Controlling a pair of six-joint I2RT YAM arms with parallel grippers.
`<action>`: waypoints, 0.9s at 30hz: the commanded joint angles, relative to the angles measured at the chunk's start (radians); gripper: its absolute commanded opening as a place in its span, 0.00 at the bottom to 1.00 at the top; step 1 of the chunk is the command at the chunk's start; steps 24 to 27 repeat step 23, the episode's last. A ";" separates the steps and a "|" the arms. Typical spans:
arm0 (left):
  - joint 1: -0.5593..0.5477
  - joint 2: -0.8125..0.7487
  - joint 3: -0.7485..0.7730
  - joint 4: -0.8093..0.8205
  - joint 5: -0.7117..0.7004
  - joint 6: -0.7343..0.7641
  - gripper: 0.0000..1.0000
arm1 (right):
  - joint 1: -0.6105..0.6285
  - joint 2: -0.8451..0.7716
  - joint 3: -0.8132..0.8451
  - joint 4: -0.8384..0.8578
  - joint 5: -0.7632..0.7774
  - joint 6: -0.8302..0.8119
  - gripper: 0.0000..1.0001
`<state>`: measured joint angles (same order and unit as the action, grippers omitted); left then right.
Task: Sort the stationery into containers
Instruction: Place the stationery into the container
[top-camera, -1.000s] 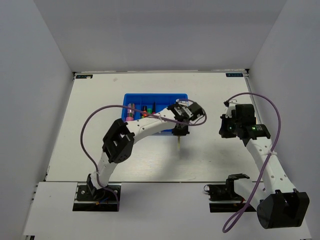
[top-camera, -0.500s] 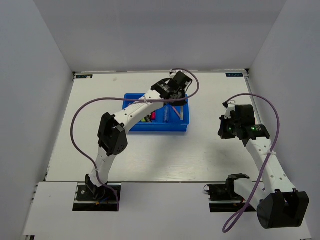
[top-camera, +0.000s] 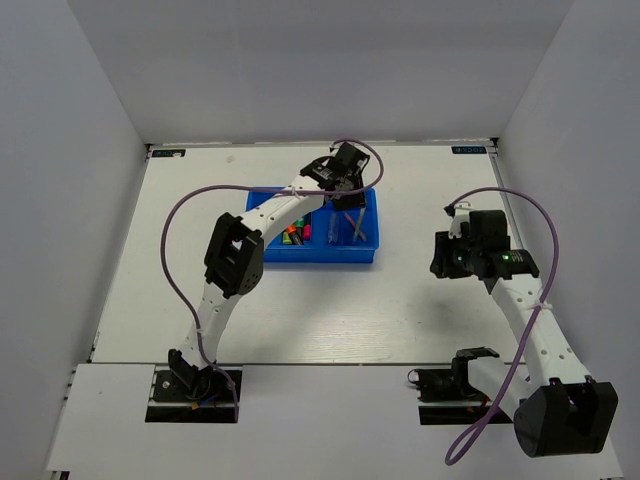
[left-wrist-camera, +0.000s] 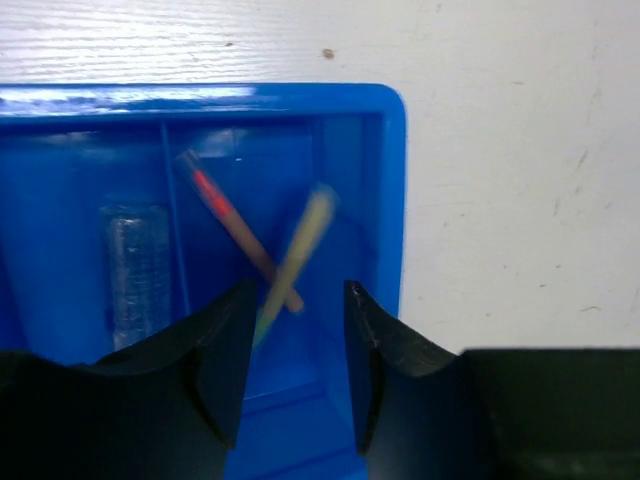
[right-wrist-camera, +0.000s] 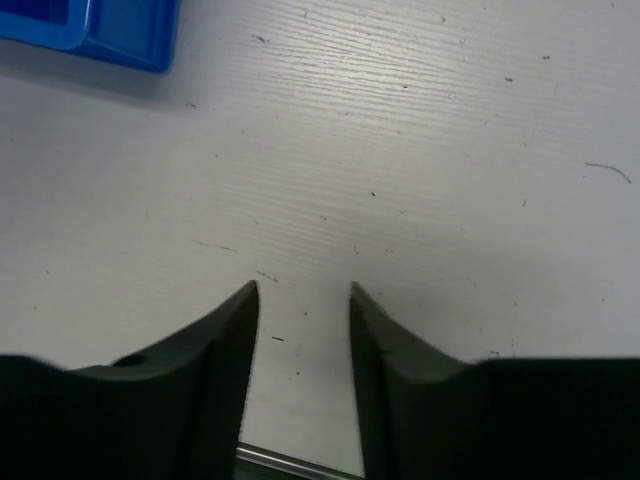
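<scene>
Tray (top-camera: 320, 258) — left arm (top-camera: 283, 208) stretched over right end, left pincer (left-wrist-camera: 297, 300) parted.

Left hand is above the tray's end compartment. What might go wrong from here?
1. The pale stick looks blurred and crosses the red-marked stick in the tray's end compartment. It may be moving and could end up propped against the wall.
2. The open left hand sits low over both sticks, with its fingers close to the tray wall. A careless pull away might clip the wall and shift the tray.
</scene>
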<state>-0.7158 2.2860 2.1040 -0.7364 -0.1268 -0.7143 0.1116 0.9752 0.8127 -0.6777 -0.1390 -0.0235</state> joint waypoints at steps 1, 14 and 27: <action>-0.004 -0.029 -0.001 0.075 0.058 -0.010 0.53 | -0.004 0.011 -0.004 0.026 -0.016 -0.016 0.48; -0.007 -0.590 -0.537 0.232 0.265 0.215 0.86 | -0.003 -0.027 -0.030 0.070 -0.071 -0.003 0.90; 0.033 -1.269 -1.156 0.106 0.003 0.371 1.00 | 0.002 -0.032 -0.053 0.122 -0.065 0.030 0.90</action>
